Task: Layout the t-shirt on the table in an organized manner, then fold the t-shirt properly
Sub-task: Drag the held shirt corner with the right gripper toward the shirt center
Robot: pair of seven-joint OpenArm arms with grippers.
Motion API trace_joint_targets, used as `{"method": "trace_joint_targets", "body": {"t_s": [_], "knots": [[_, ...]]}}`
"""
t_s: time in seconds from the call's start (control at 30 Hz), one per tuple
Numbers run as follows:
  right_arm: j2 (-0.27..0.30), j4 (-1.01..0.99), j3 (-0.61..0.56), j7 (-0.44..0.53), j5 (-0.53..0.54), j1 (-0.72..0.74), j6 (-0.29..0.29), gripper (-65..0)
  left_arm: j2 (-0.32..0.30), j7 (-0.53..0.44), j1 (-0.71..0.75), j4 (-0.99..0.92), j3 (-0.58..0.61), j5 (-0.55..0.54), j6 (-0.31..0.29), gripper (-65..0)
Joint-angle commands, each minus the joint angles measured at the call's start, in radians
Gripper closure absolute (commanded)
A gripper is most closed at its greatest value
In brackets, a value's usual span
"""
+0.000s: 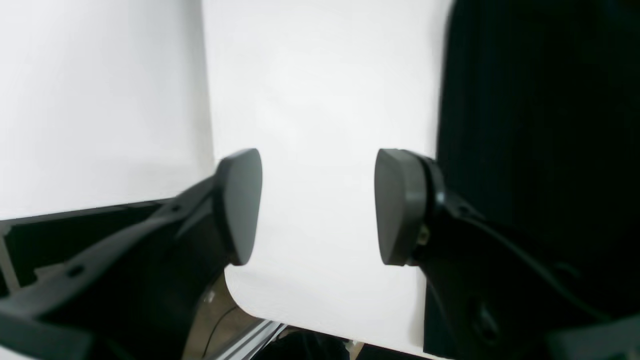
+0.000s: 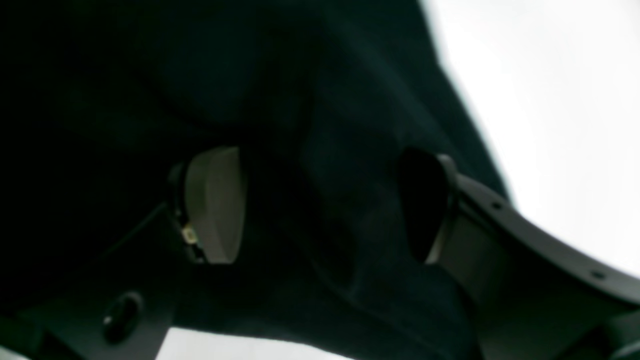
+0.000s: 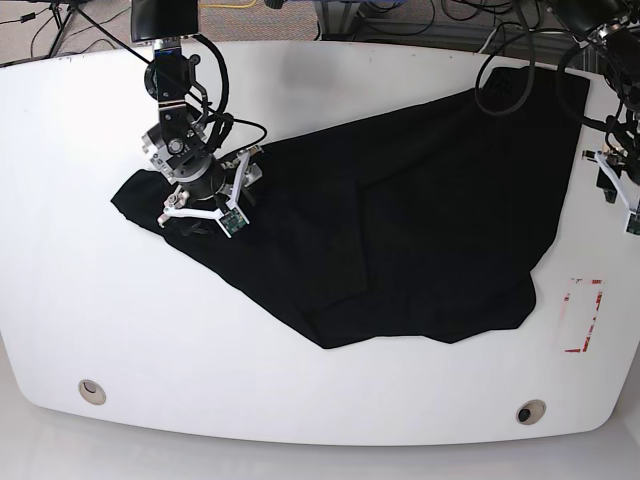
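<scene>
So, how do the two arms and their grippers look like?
Both arms are black with looping black cables. The right gripper has white finger brackets and a small green board; its pads are rounded and grey. The left gripper has dark grey oval pads on black links.

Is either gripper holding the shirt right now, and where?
No. The left gripper is open over bare table; the right gripper is open above the t-shirt.
</scene>
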Motion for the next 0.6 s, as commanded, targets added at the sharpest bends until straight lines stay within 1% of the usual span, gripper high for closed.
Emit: {"method": "trace_joint_targets", "body": {"t_s": [0.0, 0.03, 0.1, 0.2, 0.23, 0.27, 0.33, 0.37, 0.4, 0.57], "knots": [[0.006, 0.018, 0.005, 0.02, 0.0, 0.017, -0.012, -43.9, -0.018, -0.013, -0.01, 0.013, -0.005, 0.002, 0.003, -33.2], [0.002, 0.018, 0.005, 0.02, 0.0, 0.017, -0.012, -42.2, -0.018, -0.013, -0.01, 0.013, -0.005, 0.002, 0.003, -33.2], [-0.004, 0.018, 0.009, 0.02, 0.0, 0.019, -0.012, -36.3, -0.018, -0.013, -0.01, 0.013, -0.005, 0.002, 0.003, -33.2], [-0.007, 0.015, 0.01, 0.02, 0.0, 0.035, -0.012, -24.3, -0.018, -0.013, -0.01, 0.013, -0.005, 0.002, 0.003, -33.2], [-0.007, 0.014, 0.01, 0.02, 0.001, 0.037, -0.012, -17.8, -0.018, -0.013, -0.01, 0.013, -0.005, 0.002, 0.003, -33.2], [-0.007, 0.012, 0.01, 0.02, 0.001, 0.037, -0.012, -15.2, -0.018, -0.013, -0.01, 0.013, -0.005, 0.002, 0.003, -33.2], [-0.007, -0.002, 0.01, 0.02, 0.001, 0.039, -0.012, -5.5, -0.018, -0.013, -0.01, 0.013, -0.005, 0.002, 0.003, -33.2], [-0.007, -0.005, 0.01, 0.02, 0.001, 0.043, -0.012, -2.2, -0.018, -0.013, -0.01, 0.013, -0.005, 0.001, 0.003, -33.2], [-0.009, -0.008, 0.01, 0.02, 0.001, 0.052, -0.012, 0.0, -0.018, -0.013, -0.01, 0.013, -0.005, 0.001, 0.003, -33.2], [-0.009, -0.006, 0.01, 0.018, 0.0, 0.057, -0.012, 0.0, -0.018, -0.013, -0.013, 0.013, -0.005, 0.001, 0.003, -33.2]]}}
